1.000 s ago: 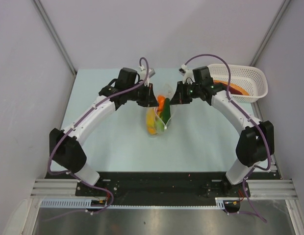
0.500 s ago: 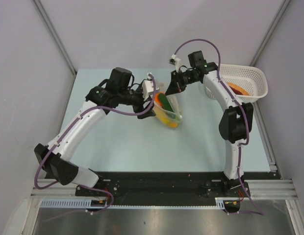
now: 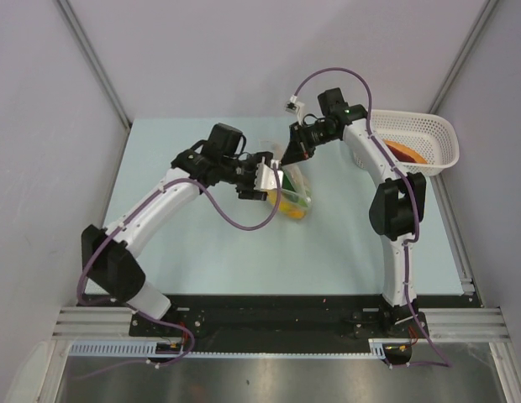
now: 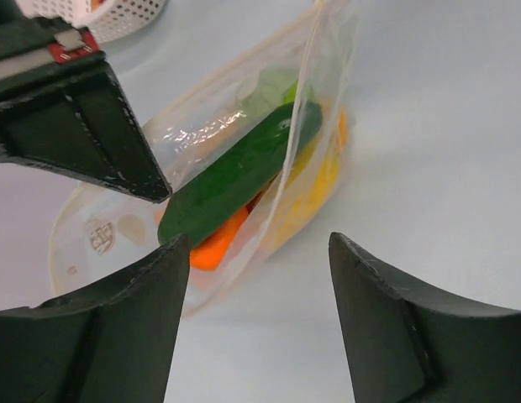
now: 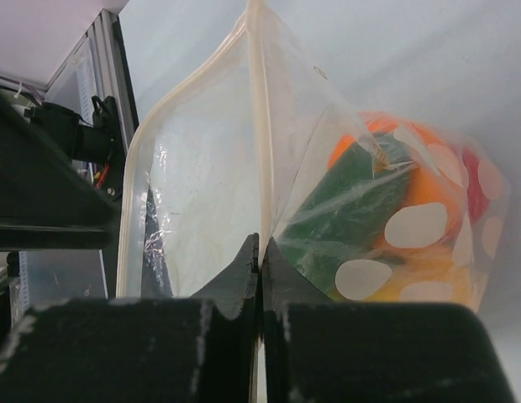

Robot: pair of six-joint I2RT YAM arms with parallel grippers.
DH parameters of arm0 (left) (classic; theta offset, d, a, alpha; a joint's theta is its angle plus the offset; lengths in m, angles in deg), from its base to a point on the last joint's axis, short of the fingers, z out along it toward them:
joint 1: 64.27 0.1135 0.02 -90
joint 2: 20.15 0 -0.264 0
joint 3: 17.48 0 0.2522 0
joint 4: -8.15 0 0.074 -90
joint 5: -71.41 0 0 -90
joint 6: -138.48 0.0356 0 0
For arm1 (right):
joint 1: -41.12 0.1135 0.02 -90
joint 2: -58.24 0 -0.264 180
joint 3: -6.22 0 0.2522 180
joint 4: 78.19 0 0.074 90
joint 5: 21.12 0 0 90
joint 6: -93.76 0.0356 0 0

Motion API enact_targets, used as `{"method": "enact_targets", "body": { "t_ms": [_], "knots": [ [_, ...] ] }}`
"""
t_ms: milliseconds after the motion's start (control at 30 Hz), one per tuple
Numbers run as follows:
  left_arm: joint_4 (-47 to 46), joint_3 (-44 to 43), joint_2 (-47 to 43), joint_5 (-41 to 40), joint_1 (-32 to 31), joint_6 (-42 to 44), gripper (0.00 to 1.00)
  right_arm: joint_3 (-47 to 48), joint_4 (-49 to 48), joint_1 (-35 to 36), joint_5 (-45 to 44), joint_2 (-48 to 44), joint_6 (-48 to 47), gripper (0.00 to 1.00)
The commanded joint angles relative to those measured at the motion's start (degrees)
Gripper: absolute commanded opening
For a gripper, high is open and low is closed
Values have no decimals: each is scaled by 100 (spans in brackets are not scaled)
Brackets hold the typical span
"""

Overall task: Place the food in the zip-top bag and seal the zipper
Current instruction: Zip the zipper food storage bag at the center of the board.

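Observation:
The zip-top bag (image 3: 291,195) rests on the table with its mouth edge lifted, and the food shows through it: a green piece (image 4: 239,172), an orange piece (image 4: 215,248) and a yellow one (image 4: 321,183). In the right wrist view, green (image 5: 340,220), orange (image 5: 422,191) and red (image 5: 474,188) food sits behind the white dots. My right gripper (image 3: 292,156) is shut on the zipper (image 5: 257,126) at the bag's top edge (image 5: 260,245). My left gripper (image 3: 265,178) stands open just left of the bag (image 4: 256,243), with the bag's edge between its fingers.
A white lattice basket (image 3: 428,134) stands at the back right with an orange-red item (image 3: 405,153) in it; its rim also shows as the basket (image 4: 118,17) in the left wrist view. The right arm's black finger (image 4: 76,126) is close in front of the left wrist camera.
The left gripper opened and let go of the bag, then came back close beside it. The right arm swung toward the back, carrying the bag's edge, and the bag tipped rightward.

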Motion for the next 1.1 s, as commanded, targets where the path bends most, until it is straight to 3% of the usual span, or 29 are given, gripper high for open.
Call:
{"method": "enact_targets", "body": {
  "t_ms": [0,100,200,267,300,333,467,500,533,567,600,633,767,833,867,900,933,1067],
  "knots": [
    [-444,-169,440,-187,-95,752,71,297,99,46,252,-65,-206,0],
    [-376,-151,669,-160,-174,917,65,323,90,46,312,-56,-224,0],
    [-103,-55,740,-389,-402,1102,47,411,90,73,400,-21,-224,0],
    [-102,15,617,-424,-551,981,23,481,81,151,471,-3,-242,0],
    [-189,42,556,-424,-605,649,5,507,64,187,497,-3,-233,0],
    [-243,42,477,-372,-649,515,0,525,11,257,550,-12,-137,0],
    [-524,304,46,-205,-860,-206,0,473,-217,441,971,-126,110,2],
    [-594,358,19,-265,-877,-433,0,394,-218,459,998,-170,84,12],
    [-621,402,10,-292,-886,-566,0,341,-226,468,1016,-205,40,27],
    [-630,463,10,-336,-886,-689,0,271,-226,399,999,-310,-13,58],
    [-578,464,45,-415,-886,-873,0,149,-226,320,964,-389,-22,70],
    [-542,429,54,-442,-886,-1171,0,-18,-313,-29,955,-677,-13,91],
    [-779,288,1,-258,-886,-1814,0,-878,-909,-813,911,-1599,-355,98],
    [-840,236,1,-179,-878,-2130,0,-2106,-1401,-1130,771,-2241,-575,99],
    [-876,218,1,-170,-886,-2193,0,-2616,-2309,-1427,692,-2958,-393,99],
    [-902,192,10,-178,-886,-2254,0,-3648,-2753,-1552,578,-3296,-200,99],
    [-937,183,10,-187,-886,-2385,0,-4006,-3027,-1640,507,-3595,-128,98],
    [-990,183,28,-248,-878,-2501,0,-5333,-2887,-1703,331,-4765,-1006,91]
  ]
}}
